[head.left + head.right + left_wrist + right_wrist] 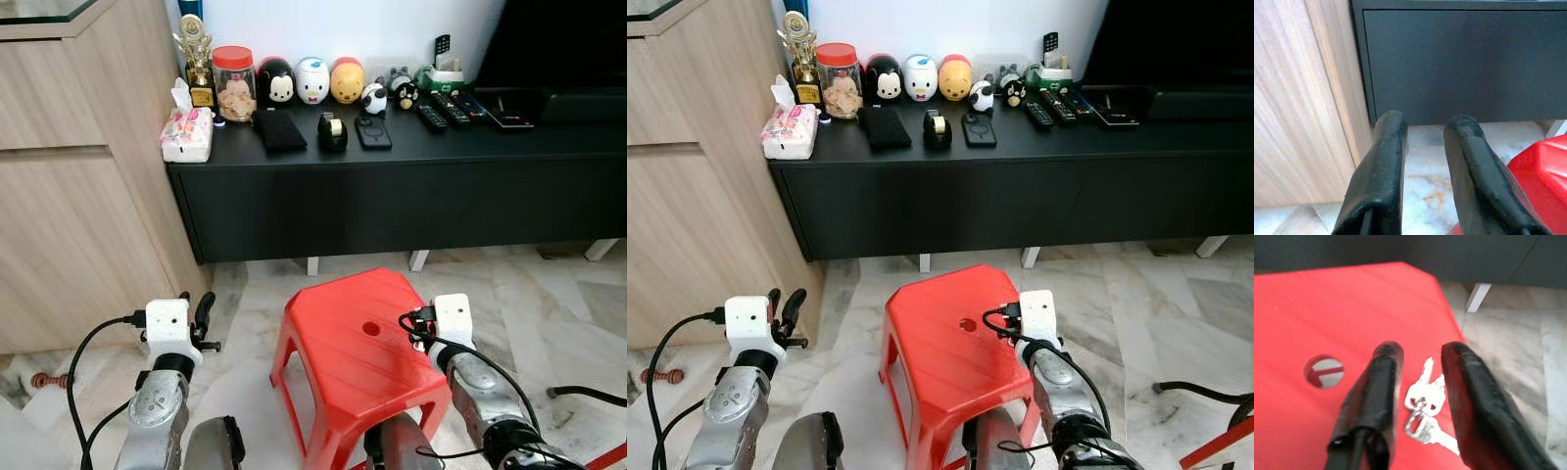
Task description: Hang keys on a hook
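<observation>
Right hand (1420, 367) straddles keys (1426, 412) (fingers apart).

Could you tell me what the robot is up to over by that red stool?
The robot stands over a red stool on the marble floor, in front of a black TV cabinet. Its right claw is open and poised just above a bunch of silver keys lying on the stool's top, fingers either side, not yet gripping. The left claw is open too, held off to the side near the wooden cupboard, holding nothing.
</observation>
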Robot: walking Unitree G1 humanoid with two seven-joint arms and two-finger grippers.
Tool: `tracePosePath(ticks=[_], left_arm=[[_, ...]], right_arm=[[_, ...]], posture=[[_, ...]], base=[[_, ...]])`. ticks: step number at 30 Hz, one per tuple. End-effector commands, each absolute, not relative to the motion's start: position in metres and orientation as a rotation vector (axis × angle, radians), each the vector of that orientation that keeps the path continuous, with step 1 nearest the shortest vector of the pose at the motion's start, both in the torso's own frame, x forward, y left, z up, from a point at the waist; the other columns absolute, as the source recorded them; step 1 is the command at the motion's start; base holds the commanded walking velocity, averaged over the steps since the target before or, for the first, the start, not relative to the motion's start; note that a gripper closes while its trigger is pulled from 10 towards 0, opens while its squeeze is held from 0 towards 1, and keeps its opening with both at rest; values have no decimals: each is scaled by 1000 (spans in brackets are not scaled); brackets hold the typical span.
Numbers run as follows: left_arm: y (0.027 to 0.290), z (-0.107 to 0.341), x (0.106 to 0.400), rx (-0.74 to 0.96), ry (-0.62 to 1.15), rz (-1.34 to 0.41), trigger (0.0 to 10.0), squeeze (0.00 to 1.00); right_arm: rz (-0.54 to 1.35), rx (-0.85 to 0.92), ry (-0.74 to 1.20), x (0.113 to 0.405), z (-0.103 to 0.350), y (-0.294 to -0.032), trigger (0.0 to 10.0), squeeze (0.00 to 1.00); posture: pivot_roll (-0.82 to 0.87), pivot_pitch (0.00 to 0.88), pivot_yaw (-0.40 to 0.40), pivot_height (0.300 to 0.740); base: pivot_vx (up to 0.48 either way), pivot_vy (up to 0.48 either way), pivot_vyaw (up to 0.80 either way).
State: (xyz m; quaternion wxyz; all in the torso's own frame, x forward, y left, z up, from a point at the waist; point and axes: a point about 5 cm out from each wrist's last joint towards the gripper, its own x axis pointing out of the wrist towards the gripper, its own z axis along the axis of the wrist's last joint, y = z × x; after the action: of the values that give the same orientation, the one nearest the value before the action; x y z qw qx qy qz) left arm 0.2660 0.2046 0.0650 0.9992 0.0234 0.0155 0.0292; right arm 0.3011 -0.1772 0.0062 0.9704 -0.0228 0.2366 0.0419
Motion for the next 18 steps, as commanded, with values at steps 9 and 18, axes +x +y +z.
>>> tracePosePath(ticks=[9, 18], left_arm=[[206, 65, 252, 60, 50, 54, 10000, 0], [207, 66, 244, 66, 63, 57, 10000, 0]], right_arm=[[44, -2, 518, 303, 4, -177, 10000, 0], [7, 42, 536, 303, 3, -180, 10000, 0]], posture=[[-4, 62, -65, 577], [5, 89, -62, 577]], base=[[0, 0, 0], [0, 0, 0]])
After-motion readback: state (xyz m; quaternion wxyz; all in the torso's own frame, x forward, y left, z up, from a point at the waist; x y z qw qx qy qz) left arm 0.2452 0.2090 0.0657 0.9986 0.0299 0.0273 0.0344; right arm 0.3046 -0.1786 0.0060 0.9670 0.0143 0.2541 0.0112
